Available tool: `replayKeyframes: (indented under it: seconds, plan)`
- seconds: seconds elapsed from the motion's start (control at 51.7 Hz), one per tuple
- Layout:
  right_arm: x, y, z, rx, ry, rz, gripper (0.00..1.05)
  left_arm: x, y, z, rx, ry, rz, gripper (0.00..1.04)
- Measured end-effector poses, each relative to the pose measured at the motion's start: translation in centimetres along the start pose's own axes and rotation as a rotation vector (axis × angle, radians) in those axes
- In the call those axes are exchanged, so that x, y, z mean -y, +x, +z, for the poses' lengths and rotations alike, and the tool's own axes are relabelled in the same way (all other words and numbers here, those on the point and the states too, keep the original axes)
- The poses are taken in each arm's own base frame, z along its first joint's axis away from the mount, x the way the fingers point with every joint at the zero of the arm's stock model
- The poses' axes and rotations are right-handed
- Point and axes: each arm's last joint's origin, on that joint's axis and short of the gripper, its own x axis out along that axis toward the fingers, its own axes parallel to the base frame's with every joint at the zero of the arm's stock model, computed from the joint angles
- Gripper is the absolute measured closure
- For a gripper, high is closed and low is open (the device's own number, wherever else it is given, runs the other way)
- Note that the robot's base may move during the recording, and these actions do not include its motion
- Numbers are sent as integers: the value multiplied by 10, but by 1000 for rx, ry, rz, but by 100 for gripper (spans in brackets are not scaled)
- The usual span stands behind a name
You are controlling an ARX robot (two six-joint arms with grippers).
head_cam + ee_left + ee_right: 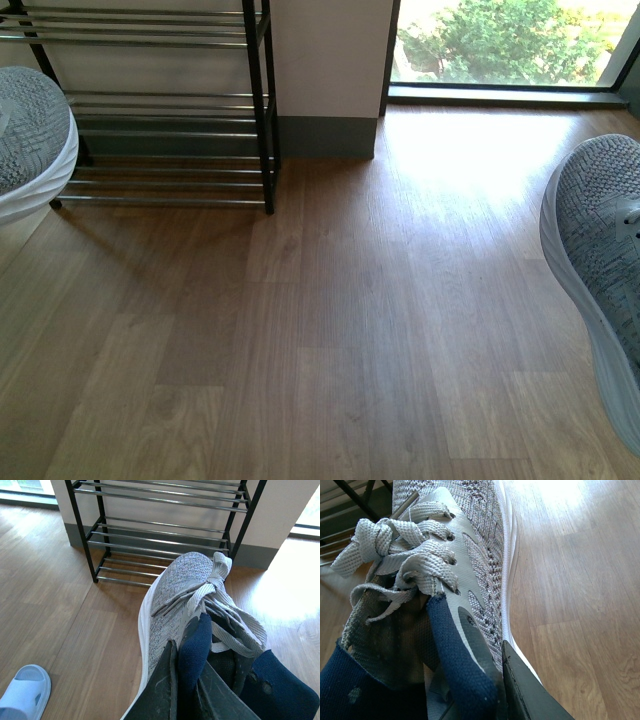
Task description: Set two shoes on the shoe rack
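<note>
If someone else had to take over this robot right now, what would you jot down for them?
Left hand: shut on the left sneaker, gripping its dark blue lining.
Right hand: shut on the right sneaker, same grip.
Shoe rack: ahead and to the left; neither sneaker is on it.
A pale blue slide lies on the floor, untouched.
Done: both sneakers are in the hands.
Left: carry them to the shoe rack and set them on a tier.

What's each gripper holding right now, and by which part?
Left gripper clamps a grey sneaker by the blue-lined collar edge beside the laces; right gripper clamps the second sneaker the same way.
</note>
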Motion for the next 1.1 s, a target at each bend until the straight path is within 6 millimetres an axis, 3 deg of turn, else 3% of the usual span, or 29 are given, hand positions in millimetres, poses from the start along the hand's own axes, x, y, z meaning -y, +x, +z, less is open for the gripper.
replayKeyframes:
  seconds: [1.102]
  plan:
    - [-1, 0, -1, -3, -2, 6, 103, 0, 0, 0, -1, 0, 3, 103]
